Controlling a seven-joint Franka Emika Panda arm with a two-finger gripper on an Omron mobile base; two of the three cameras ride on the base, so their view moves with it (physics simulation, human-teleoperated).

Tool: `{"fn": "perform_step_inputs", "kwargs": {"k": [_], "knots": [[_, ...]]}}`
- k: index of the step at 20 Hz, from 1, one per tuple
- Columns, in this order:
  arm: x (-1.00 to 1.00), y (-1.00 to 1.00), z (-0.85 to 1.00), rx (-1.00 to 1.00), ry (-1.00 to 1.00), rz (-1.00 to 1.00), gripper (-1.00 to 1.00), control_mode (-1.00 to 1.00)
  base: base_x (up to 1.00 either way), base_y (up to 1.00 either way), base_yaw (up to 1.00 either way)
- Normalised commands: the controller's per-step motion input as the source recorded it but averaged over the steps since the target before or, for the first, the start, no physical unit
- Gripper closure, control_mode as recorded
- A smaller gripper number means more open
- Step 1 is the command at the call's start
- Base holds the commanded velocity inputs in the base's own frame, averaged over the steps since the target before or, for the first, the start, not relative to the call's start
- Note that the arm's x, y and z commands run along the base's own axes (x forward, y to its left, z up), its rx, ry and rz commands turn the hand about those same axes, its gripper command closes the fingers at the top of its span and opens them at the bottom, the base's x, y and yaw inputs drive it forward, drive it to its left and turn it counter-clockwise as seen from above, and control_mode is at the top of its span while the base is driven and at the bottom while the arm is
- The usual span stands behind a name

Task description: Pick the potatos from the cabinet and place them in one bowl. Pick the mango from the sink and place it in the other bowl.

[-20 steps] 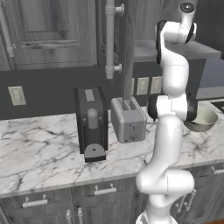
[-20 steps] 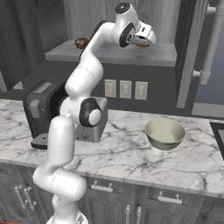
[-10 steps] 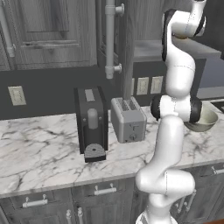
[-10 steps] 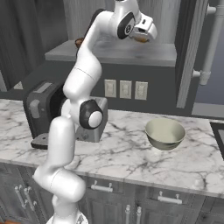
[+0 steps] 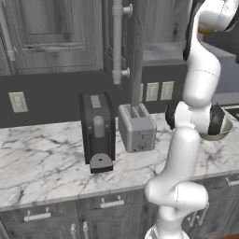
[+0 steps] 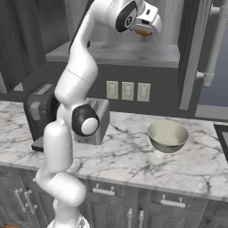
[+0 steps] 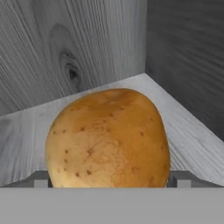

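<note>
Potato (image 7: 107, 138): orange-brown, speckled, sits between the gripper's fingers, which press its two flanks low down. Gripper (image 6: 143, 29) is clenched on it, raised above the pale grey cabinet shelf (image 6: 116, 52). In the hand view the shelf's back corner lies just behind the potato: wood-grain wall to the left, darker wall to the right, bare shelf on both sides.

Right base view: the potato shows as an orange patch under the hand, near the shelf's back corner, with the shelf below. The beige bowl (image 6: 168, 135) stands on the marble worktop (image 6: 133, 160), lower and to the right, well apart from the toaster (image 6: 95, 124). Open worktop surrounds the bowl. Coffee machine (image 5: 97, 133) stands just beside the toaster.
</note>
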Motion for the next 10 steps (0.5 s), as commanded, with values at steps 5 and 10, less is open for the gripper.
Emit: {"fn": "perform_step_inputs", "kwargs": {"k": [5,10], "knots": [[-0.85,0.09,-0.27,-0.07,-0.19,0.05,1.0,-1.0,0.0,0.0,0.0],[-0.87,0.2,-0.46,-0.08,-0.16,0.08,1.0,-1.0,0.0,0.0,0.0]]}}
